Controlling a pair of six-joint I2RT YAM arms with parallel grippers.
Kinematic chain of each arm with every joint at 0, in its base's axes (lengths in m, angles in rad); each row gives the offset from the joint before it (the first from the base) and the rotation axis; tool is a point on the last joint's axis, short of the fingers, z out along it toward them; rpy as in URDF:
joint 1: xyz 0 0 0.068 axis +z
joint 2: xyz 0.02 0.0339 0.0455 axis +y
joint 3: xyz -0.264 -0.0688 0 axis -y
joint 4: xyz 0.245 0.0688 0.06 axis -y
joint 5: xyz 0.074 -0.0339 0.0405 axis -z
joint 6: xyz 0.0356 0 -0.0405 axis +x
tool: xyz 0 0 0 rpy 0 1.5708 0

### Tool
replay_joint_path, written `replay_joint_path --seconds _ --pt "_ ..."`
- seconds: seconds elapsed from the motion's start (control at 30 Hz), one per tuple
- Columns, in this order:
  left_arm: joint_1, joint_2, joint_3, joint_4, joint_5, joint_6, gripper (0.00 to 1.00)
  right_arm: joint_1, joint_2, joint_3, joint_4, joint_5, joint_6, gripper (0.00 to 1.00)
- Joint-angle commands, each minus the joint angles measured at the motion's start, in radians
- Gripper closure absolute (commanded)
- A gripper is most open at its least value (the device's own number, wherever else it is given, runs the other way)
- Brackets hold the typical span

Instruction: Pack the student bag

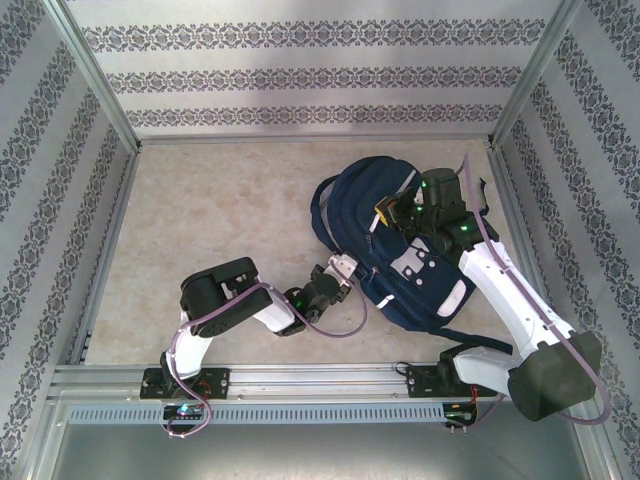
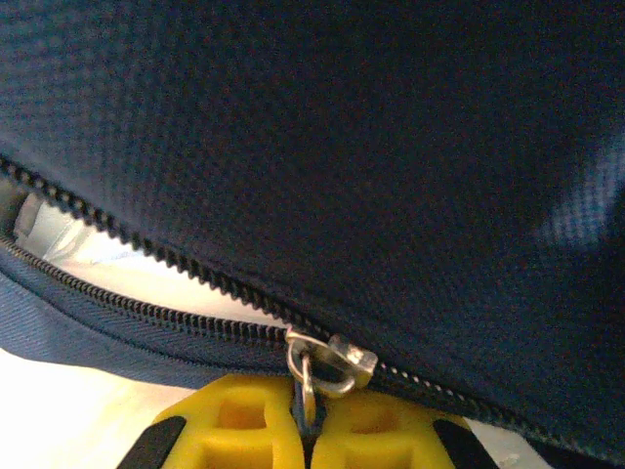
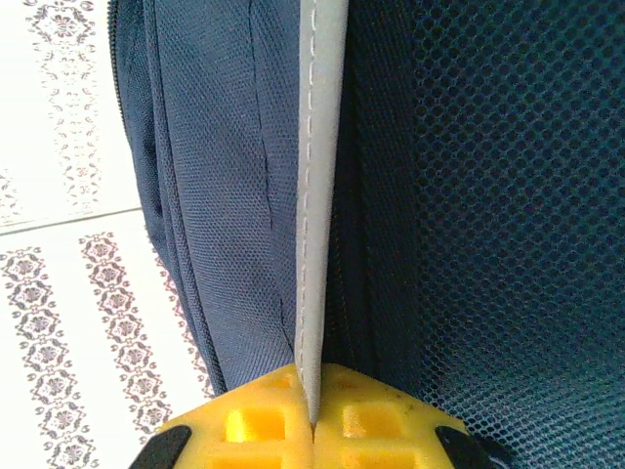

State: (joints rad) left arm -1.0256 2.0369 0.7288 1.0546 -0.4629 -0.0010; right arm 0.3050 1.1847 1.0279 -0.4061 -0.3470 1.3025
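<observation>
A pale, marbled beige bench (image 1: 220, 230) sits boxed in by a back wall (image 1: 320, 70) and side walls (image 1: 40, 200) papered white with grey damask bands. Aluminium posts (image 1: 95, 70) frame the corners, and a slotted metal rail (image 1: 300, 410) edges the near side.

Bright, even daylight — wrist close-ups soft, partly overexposed

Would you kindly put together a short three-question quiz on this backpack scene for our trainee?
1. True or false: the left gripper is shut on the zipper pull of the student bag.
2. The right gripper pinches: A) a mesh pocket, B) the grey strip, C) a shoulder strap.
3. Fill in: in the left wrist view, to the left of the slider, the zipper is ____.

Key: 1 true; 2 B; 3 open.
</observation>
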Motion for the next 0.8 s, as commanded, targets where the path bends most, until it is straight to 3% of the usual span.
replay_joint_path --seconds 0.0,0.4,0.53,0.63,0.67,0.73,0.77 --pt "0.028 -0.047 -0.038 0.065 -0.002 -0.025 1.00 -0.002 -0.008 -0.004 0.007 0.008 -0.028 1.00" --pt "0.122 -0.111 -0.104 0.009 0.217 -0.091 1.00 -0.004 0.043 0.061 -0.097 -0.036 -0.272 1.00" --pt "0.182 -0.131 -0.099 -0.046 0.349 -0.129 1.00 0.008 0.056 0.083 -0.151 -0.064 -0.398 1.00" --pt "0.217 -0.160 -0.109 -0.070 0.436 -0.167 1.00 0.013 0.056 0.119 -0.236 -0.009 -0.515 1.00" --pt "0.218 -0.173 -0.105 -0.089 0.465 -0.167 1.00 0.017 0.060 0.136 -0.266 0.011 -0.555 0.93" --pt "0.217 -0.194 -0.088 -0.156 0.536 -0.163 1.00 0.020 0.071 0.182 -0.342 0.064 -0.613 0.69" --pt "0.217 -0.205 -0.080 -0.181 0.570 -0.168 1.00 0.028 0.071 0.205 -0.381 0.106 -0.640 0.62"
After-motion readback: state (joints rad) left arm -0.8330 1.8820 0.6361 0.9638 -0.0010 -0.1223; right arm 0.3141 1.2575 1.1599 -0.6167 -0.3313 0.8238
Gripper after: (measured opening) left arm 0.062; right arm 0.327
